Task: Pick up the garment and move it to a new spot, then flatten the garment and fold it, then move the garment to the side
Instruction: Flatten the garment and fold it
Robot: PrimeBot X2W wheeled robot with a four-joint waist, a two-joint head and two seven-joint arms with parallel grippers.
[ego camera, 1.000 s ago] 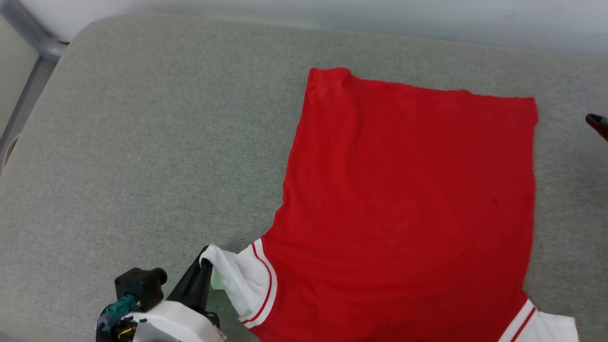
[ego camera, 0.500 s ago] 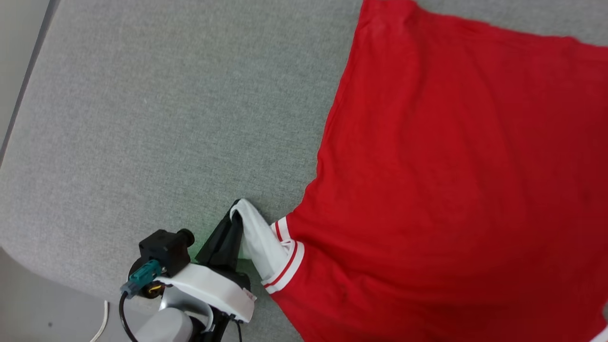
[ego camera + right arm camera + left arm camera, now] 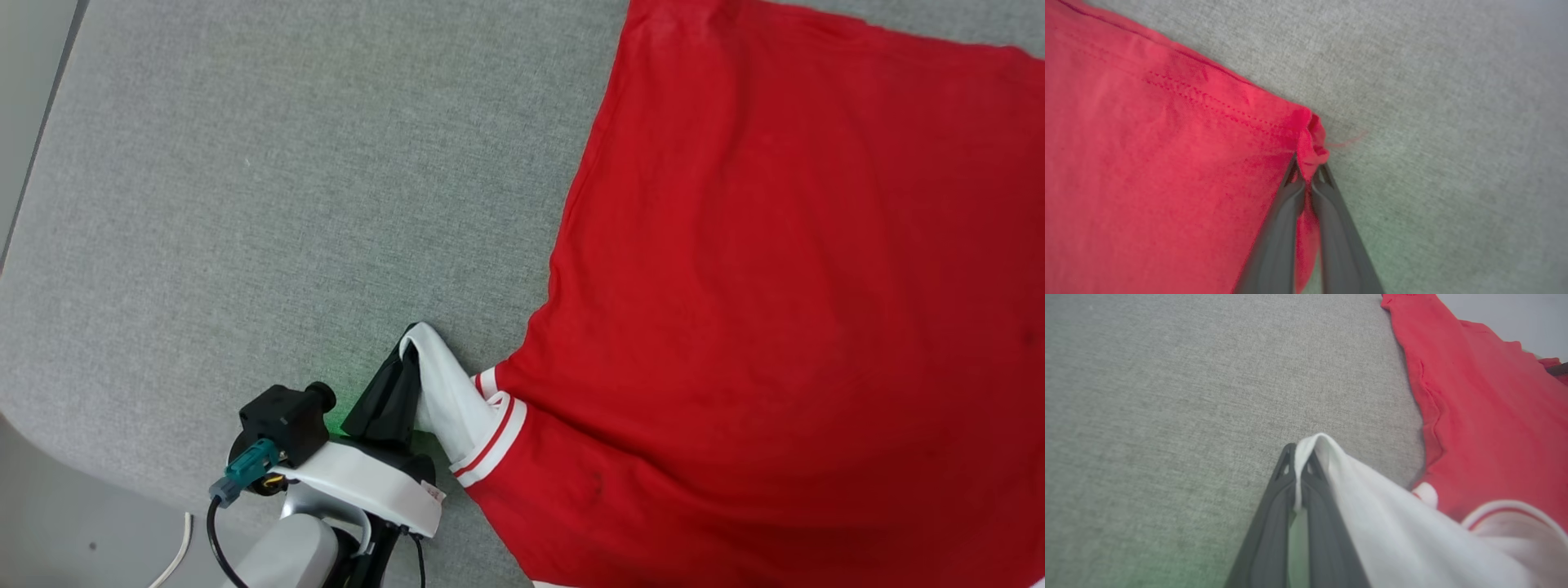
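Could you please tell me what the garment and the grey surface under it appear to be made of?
The garment: likely a soft, matte knit fabric; it creases, drapes and shows stitched hems. The grey surface: seemingly woven, heathered upholstery cloth, matte, with a fine visible weave; what lies beneath is hidden.

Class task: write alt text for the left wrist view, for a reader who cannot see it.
The left claw is shut on the edge of the white sleeve of the garment. The garment's red body lies spread on the grey fabric surface towards the upper right of the view.
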